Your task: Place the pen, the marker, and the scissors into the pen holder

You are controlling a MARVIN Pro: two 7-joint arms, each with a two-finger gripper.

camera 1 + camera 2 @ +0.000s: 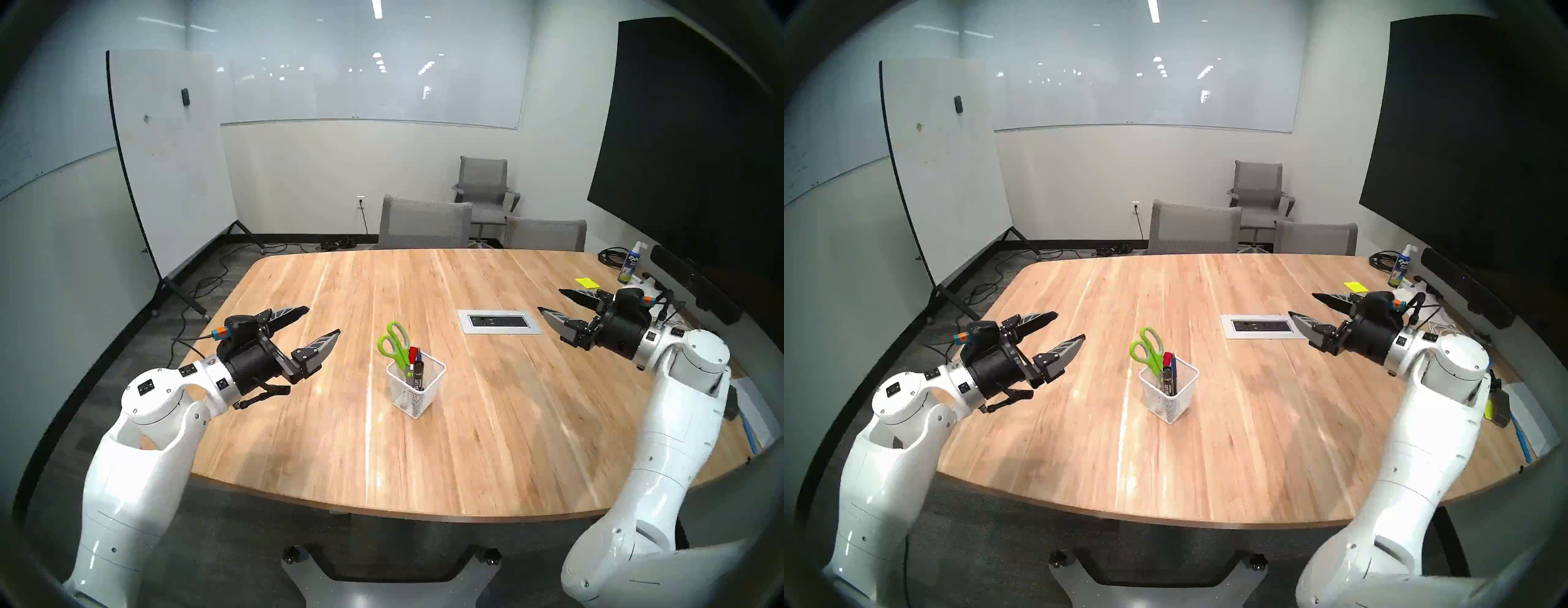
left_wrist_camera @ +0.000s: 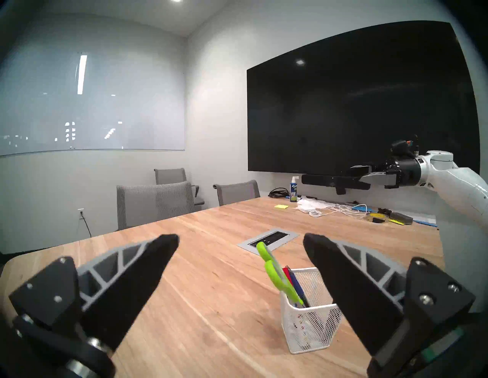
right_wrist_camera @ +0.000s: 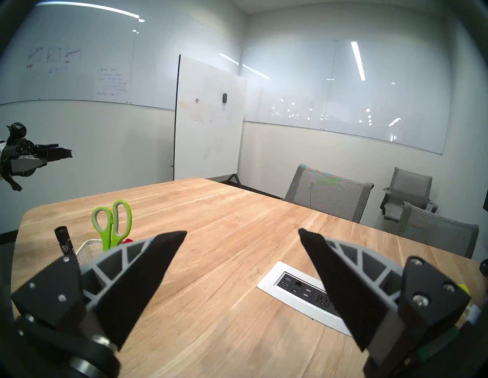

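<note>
The wooden surface [image 1: 488, 403] fills the middle of the room, with grey chairs [image 1: 424, 223] at its far edge and a power outlet panel [image 1: 499, 321] set into it. The left gripper [image 1: 323, 321] hangs above the surface's left side, jaws spread wide and empty, pointing toward the middle. The right gripper [image 1: 551, 304] hangs above the right side, jaws likewise spread and empty. Between them, well apart from both, the white mesh pen holder [image 1: 416, 392] stands upright on the surface. The scissors [image 1: 394, 344] sit in it blades down, green handles leaning out at the far left. The black marker [image 1: 417, 375] and the slim blue pen [image 1: 418, 353] stand inside beside a red-capped marker [image 1: 413, 353].
</note>
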